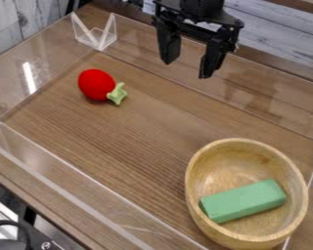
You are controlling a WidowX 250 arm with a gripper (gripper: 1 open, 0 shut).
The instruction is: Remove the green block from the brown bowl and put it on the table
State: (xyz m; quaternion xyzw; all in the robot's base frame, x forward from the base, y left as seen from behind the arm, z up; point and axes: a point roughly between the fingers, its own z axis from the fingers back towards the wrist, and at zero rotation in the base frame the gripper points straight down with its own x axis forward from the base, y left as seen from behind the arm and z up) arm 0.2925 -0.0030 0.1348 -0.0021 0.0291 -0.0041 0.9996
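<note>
A rounded red toy with a small green leaf [98,85] — behind it, a clear plastic stand [94,32] — sits well apart from the stand.

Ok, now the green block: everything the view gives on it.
The green block is a flat, rectangular mint-green slab with a matte surface, in one piece, no markings that I can make out. It lies inside the brown bowl, toward the near side, its long axis slanting across the picture. Its right end comes close to the bowl's wall; whether it touches there, I can't tell. The hand is well away from it.
</note>
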